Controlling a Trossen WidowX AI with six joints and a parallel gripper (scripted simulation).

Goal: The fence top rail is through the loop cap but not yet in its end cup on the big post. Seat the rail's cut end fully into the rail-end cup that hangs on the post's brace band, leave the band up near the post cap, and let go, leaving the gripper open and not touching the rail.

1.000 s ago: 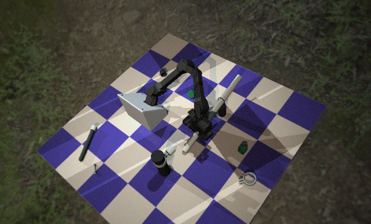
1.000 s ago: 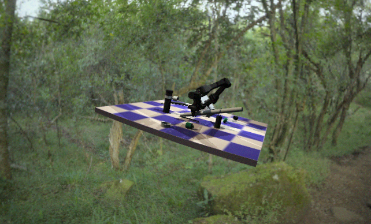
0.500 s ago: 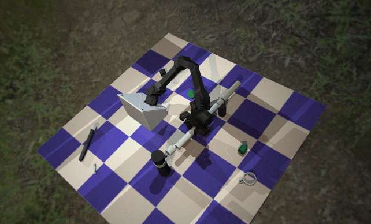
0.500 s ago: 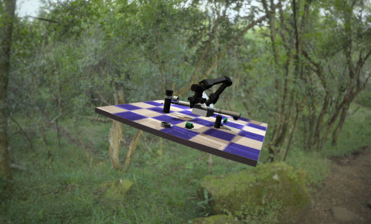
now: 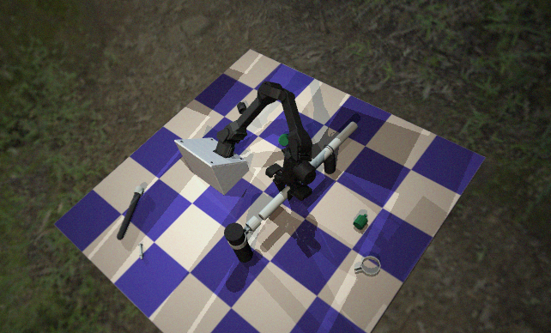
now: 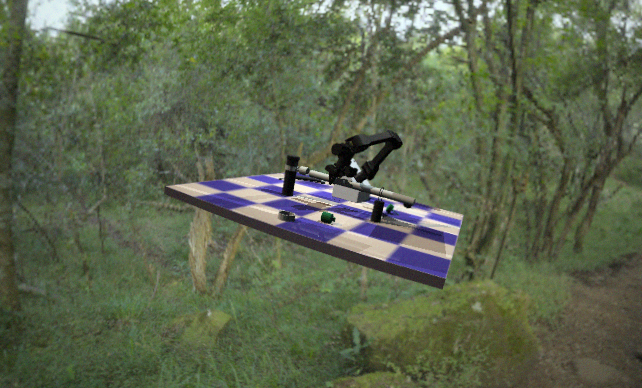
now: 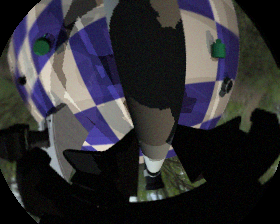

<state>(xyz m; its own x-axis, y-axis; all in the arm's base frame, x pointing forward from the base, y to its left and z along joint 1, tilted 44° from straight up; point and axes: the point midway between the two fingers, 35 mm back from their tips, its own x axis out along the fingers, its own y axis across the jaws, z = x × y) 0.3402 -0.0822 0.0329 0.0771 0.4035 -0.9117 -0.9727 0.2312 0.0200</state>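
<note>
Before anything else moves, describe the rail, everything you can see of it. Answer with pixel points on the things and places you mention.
The rail (image 5: 273,204) (image 6: 396,196) (image 7: 153,122) is a long, straight, pale off-white tube, with shadows across it. It is clamped between the fingers (image 5: 300,191), held up off the checkered top, its length running through the loop on the small black post (image 5: 330,165) (image 6: 377,211). Its cut end points at the cup (image 5: 252,222) (image 6: 303,170) on the big post (image 5: 244,253) (image 6: 288,183); whether the two touch, I cannot tell.

Rail (image 5: 274,204) (image 6: 394,194) (image 7: 152,122) matt, smooth, plastic-look; ring clamp (image 5: 371,266) (image 6: 286,216) shiny metal, smooth.
</note>
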